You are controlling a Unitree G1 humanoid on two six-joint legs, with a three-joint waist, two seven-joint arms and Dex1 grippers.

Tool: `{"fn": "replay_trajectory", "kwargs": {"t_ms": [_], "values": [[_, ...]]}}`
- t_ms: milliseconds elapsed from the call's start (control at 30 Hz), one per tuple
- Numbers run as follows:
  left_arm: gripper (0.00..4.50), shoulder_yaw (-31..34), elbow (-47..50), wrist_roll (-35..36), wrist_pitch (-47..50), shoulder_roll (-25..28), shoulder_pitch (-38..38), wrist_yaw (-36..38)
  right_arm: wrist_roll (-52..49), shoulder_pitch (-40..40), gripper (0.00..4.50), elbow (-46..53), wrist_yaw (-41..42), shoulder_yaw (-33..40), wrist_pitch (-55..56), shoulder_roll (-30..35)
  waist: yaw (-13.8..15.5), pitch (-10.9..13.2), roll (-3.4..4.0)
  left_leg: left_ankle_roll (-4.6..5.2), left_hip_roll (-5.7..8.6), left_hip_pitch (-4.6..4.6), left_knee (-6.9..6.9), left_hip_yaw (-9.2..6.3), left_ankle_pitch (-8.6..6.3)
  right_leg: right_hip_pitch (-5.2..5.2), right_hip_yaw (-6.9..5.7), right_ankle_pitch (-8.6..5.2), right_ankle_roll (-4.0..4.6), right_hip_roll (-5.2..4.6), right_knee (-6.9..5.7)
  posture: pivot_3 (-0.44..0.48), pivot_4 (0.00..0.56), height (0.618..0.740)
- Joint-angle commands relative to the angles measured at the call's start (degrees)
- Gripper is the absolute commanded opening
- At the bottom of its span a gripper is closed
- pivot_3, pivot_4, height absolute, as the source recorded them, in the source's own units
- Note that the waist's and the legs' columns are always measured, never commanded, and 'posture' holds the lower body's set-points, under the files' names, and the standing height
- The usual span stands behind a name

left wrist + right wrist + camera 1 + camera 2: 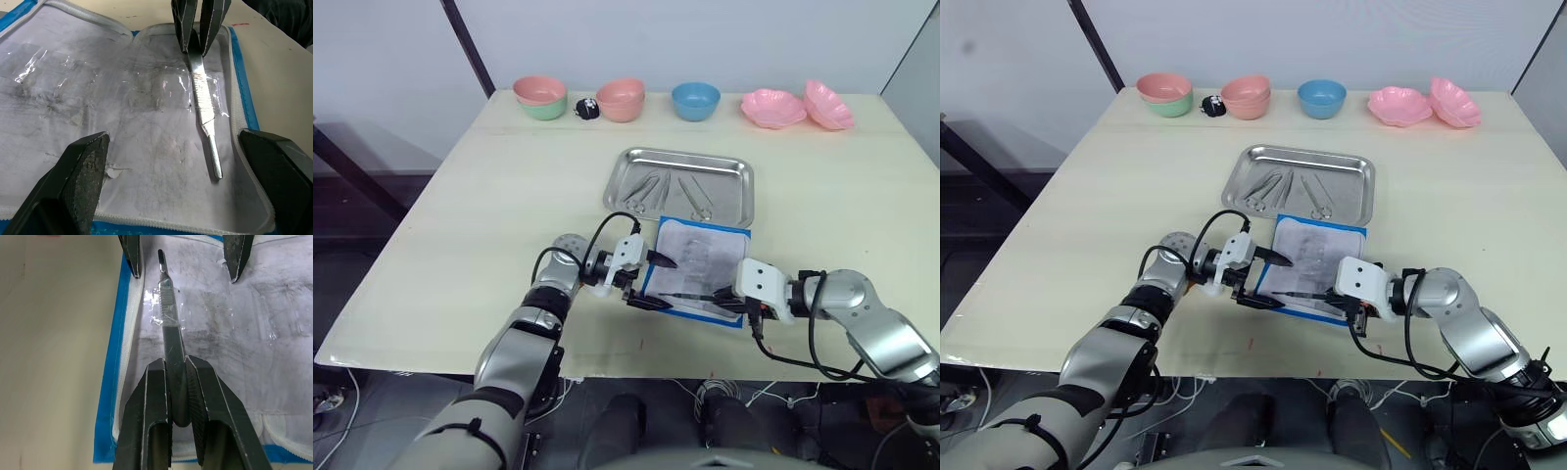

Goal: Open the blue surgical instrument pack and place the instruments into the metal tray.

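- Right gripper (177, 396), jaws pinching a silver tool (170, 328) on the opened pack (697, 264).
- Left gripper (183, 188), jaws spread, over pack.
- Tray (736, 176) holds instruments (646, 188).

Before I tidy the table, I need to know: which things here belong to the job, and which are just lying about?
In the job: blue surgical instrument pack, instruments, metal tray, tool in right gripper.
Lying about: blue bowl, pink bowls, pink dishes.
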State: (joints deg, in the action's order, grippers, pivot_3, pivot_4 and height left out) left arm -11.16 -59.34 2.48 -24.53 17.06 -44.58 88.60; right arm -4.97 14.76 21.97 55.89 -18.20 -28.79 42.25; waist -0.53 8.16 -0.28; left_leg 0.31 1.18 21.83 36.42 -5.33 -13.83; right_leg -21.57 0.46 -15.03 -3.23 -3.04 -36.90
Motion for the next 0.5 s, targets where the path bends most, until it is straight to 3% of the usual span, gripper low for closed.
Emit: {"fn": "replay_trajectory", "kwargs": {"t_ms": [33, 500], "values": [[4.5, -2.3, -4.3, -3.5, 2.3, 0.4, 3.2, -0.7, -0.4, 2.6, 0.04, 2.6, -0.7, 2.1, 0.5, -0.1, 0.0, 0.0, 0.0, 0.0, 0.0, 0.0, 0.0, 0.0, 0.0, 0.0, 0.0, 0.0, 0.0, 0.0, 0.0, 0.0, 0.15, 0.74], [4.5, -2.3, -4.2, -3.4, 2.3, 0.1, 3.5, -0.5, -1.1, 2.4, 0.04, 3.3, 0.6, 4.6, 1.8, 3.6, 0.2, 0.0, 0.01, 0.0, 0.01, 0.02, 0.0, 0.0, 0.0, 0.0, -0.01, 0.0, 0.0, -0.02, 0.0, 0.0, 0.15, 0.74]]}}
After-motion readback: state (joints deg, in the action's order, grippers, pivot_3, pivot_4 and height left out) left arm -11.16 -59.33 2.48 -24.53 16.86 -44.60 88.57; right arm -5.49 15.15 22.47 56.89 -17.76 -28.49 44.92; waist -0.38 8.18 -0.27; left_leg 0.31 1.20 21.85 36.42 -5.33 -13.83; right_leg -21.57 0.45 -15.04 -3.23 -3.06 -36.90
